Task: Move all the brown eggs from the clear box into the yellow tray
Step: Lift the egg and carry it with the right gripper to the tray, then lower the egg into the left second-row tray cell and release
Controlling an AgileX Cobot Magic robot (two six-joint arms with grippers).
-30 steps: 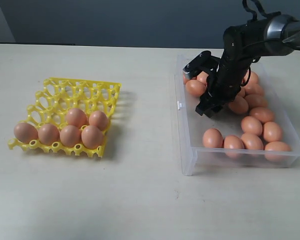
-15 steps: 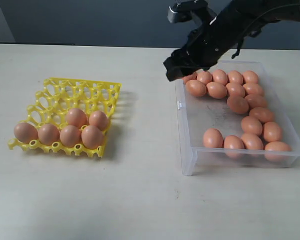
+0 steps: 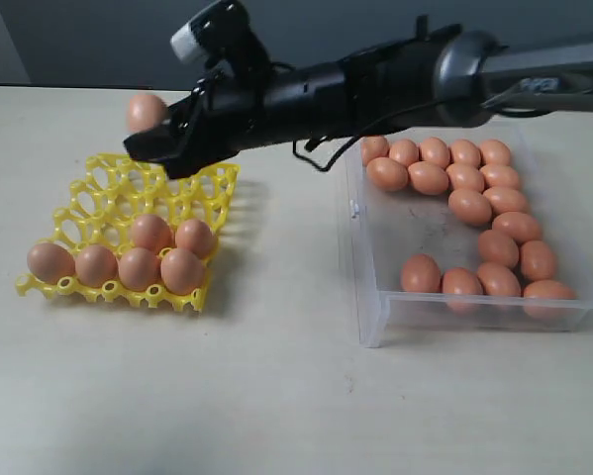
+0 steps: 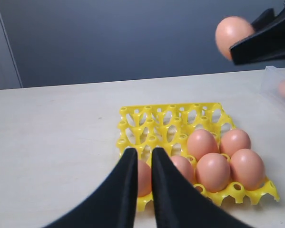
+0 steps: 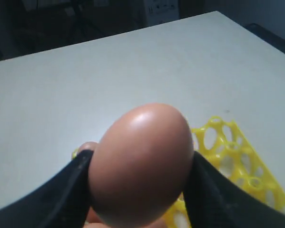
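Note:
My right gripper [image 3: 149,124] reaches across to the left and is shut on a brown egg [image 3: 145,109], held in the air above the far edge of the yellow tray [image 3: 108,173]. The right wrist view shows this egg [image 5: 140,161] filling the space between both black fingers, with the tray [image 5: 228,147] below. Several brown eggs [image 3: 138,267] sit in the tray's near cups. Several more [image 3: 469,206] lie in the clear box [image 3: 370,287] on the right. My left gripper [image 4: 143,153] hangs well above the table, facing the tray [image 4: 171,118], fingers nearly together with nothing between them. It does not show in the exterior view.
The right arm's long black body [image 3: 375,89] stretches over the table between box and tray. A corner of the clear box [image 4: 278,83] shows in the left wrist view. The tray's far rows of cups [image 3: 148,183] hold nothing.
The right gripper rose out of the clear box with an egg and swung left across the table. It now hangs over the tray's far edge. The eggs in the tray have not moved.

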